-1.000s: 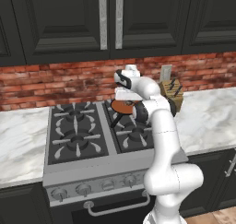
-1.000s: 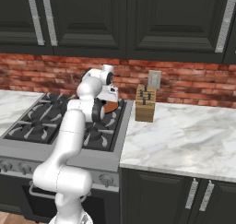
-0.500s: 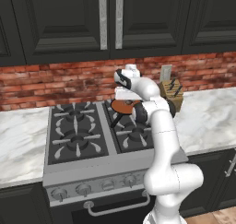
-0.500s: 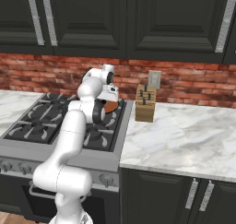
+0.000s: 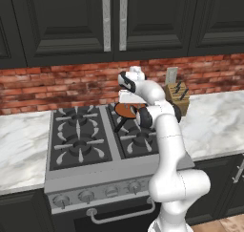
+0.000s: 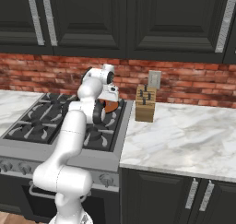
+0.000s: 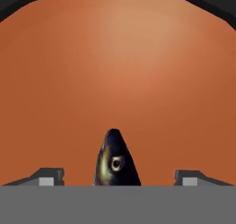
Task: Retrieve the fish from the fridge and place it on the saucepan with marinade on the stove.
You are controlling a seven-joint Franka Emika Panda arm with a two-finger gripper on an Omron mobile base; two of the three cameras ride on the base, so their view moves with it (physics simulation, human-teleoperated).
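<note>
The fish (image 7: pixel 115 163) lies on the flat orange-brown surface of the saucepan with marinade (image 7: pixel 120 57), its dark head with one eye showing in the hand view. My gripper (image 7: pixel 119 177) is open just above it, fingertips (image 7: pixel 47 177) standing wide on either side and clear of the fish. From the base, the saucepan (image 5: pixel 129 110) sits on the stove's (image 5: pixel 81 140) back right burner, black handle pointing to the front, with the gripper (image 5: pixel 127 96) pointing down into it. The right base view shows the same pan (image 6: pixel 110 106) on the stove (image 6: pixel 41 121). The fridge is out of view.
A wooden knife block (image 5: pixel 177 95) stands on the marble counter (image 5: pixel 214 121) just right of the stove, below a wall outlet (image 5: pixel 171 75). Dark cabinets (image 5: pixel 109 21) hang above the brick backsplash. The other three burners carry nothing.
The fingers have spread apart and let go of the fish, which now rests in the pan. The arm has stayed where it was.
</note>
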